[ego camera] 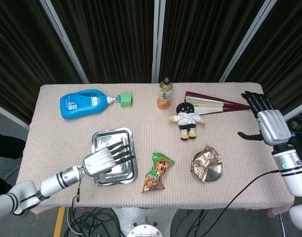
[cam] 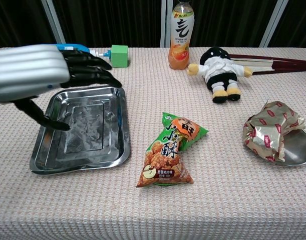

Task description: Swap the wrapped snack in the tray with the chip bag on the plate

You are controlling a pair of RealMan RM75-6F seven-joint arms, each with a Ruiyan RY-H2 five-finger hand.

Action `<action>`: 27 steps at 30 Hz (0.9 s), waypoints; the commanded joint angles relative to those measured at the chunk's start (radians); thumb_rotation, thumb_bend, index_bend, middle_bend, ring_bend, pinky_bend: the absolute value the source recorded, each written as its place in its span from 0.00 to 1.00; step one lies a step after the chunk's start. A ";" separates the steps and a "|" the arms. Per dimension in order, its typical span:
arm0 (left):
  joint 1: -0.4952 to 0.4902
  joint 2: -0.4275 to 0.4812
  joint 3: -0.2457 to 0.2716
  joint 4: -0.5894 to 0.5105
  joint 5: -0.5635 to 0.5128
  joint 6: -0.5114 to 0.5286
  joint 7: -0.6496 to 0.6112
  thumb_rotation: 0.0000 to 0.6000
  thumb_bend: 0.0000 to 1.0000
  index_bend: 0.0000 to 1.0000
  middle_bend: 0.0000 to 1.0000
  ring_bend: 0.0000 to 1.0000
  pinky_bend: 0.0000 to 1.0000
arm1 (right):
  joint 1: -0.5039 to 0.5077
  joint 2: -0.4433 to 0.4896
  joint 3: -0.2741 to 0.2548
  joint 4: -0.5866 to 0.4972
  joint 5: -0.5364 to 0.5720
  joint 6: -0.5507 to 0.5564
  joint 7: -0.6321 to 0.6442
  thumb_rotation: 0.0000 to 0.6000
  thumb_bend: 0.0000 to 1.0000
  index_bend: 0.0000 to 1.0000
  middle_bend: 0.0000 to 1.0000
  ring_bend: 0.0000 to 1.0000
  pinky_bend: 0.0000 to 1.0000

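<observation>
Covering table [ego camera: 66, 133], pinkish woven cloth

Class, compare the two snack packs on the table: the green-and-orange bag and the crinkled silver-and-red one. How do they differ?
The green-and-orange bag lies flat on the bare table cloth; the silver-and-red pack rests on the round metal plate. The bag looks smooth and puffed, the pack crumpled. Neither is held by a hand, and neither is in the tray.
</observation>
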 commanded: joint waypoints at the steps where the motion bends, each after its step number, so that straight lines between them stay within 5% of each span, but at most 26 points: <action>1: -0.061 -0.043 0.002 -0.017 0.024 -0.046 0.010 1.00 0.14 0.12 0.16 0.07 0.15 | -0.025 -0.002 0.012 0.036 0.011 0.006 0.039 1.00 0.00 0.00 0.02 0.00 0.00; 18: -0.299 -0.212 -0.053 -0.001 -0.002 -0.220 0.057 1.00 0.14 0.12 0.16 0.07 0.15 | -0.085 -0.011 0.024 0.161 -0.008 0.005 0.202 1.00 0.00 0.00 0.02 0.00 0.00; 27: -0.333 -0.266 -0.016 0.105 -0.031 -0.239 0.080 1.00 0.14 0.12 0.16 0.07 0.15 | -0.098 -0.011 0.028 0.191 -0.029 0.003 0.245 1.00 0.00 0.00 0.02 0.00 0.00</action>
